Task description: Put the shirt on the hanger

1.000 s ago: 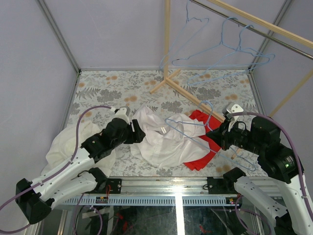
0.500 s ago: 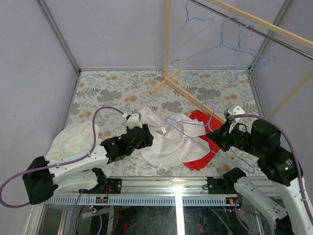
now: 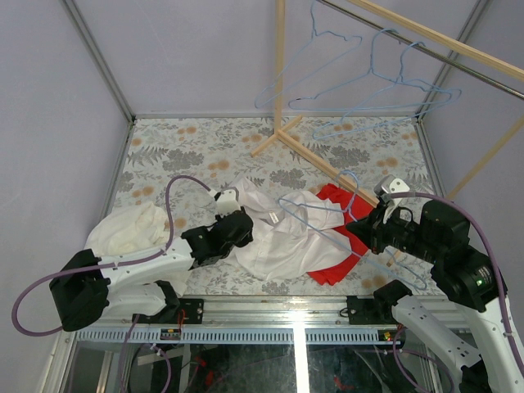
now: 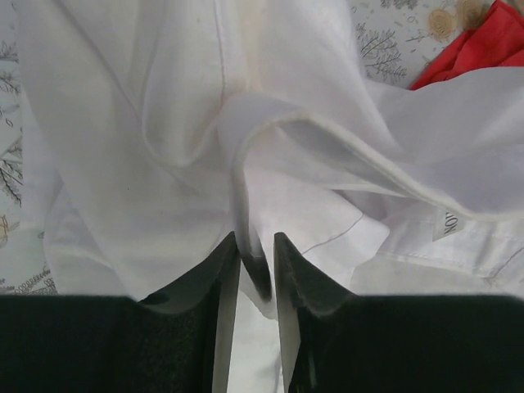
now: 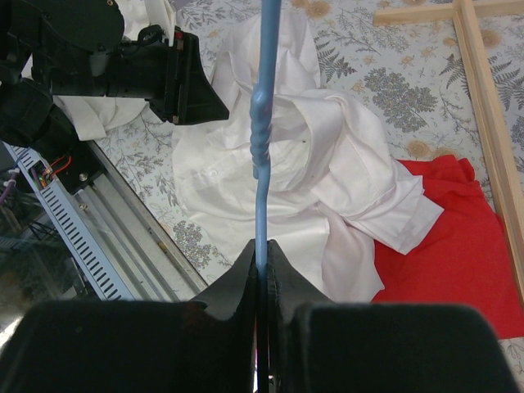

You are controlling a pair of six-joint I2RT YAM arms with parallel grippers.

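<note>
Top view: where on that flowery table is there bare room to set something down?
The widest bare patch of the floral tabletop lies along the back wall, left of the wooden rack foot and beyond the white collared shirt. A smaller one sits behind that foot, at the right. The middle is crowded: shirt, red cloth. The cream garment lies at the front left.

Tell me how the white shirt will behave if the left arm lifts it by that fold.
Probably floppy: the shirt lies in soft crumpled folds, so it should drape from the left gripper. Likely light; the fabric looks thin. It overlaps the red cloth, which may drag.
</note>
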